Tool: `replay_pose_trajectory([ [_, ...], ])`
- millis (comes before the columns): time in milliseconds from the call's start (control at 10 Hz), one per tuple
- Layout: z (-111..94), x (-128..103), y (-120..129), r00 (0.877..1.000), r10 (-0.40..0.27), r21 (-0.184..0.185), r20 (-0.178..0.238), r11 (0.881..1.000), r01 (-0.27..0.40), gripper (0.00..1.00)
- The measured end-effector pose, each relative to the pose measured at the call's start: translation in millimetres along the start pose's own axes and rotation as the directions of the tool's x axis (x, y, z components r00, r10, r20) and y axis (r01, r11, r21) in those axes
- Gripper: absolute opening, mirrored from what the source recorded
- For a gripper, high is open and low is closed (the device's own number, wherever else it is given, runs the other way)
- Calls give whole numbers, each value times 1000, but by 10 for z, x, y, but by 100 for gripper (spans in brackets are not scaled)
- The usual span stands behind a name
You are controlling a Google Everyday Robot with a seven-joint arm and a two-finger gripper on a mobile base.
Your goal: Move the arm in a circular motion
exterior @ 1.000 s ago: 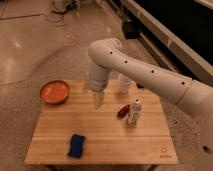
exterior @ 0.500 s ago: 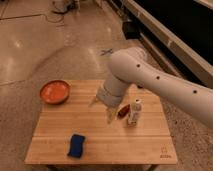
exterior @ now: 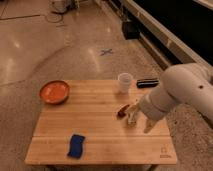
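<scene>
The arm [exterior: 182,92] is large, glossy and white, with thick rounded segments. It reaches in from the right edge of the camera view over the right part of the wooden table [exterior: 95,127]. Its gripper [exterior: 148,125] hangs high over the table's right side, just right of a small white bottle [exterior: 132,118] and a red packet [exterior: 122,111]. The arm's bulk hides part of the gripper.
An orange bowl [exterior: 54,92] sits at the table's left back corner. A white cup [exterior: 125,82] and a black object [exterior: 147,82] stand at the back right. A blue sponge [exterior: 76,145] lies near the front left. Polished floor surrounds the table.
The arm has swung from the table's middle to its right side and toward the front. The white cup, hidden before, now shows. The table items have not moved.
</scene>
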Motion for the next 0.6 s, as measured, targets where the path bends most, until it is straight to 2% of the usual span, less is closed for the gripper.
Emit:
replay_pose_trajectory([
  [200,-78,618,547,990,104,-37,-92,993,-108,65],
  [300,-66,957,760,977,159,-59,-144,984,-169,65],
  [400,-37,1221,869,962,200,-74,-186,973,-217,65],
  [500,61,1617,907,934,255,-89,-250,955,-284,65],
  [600,192,1888,779,911,293,-89,-290,940,-330,65],
])
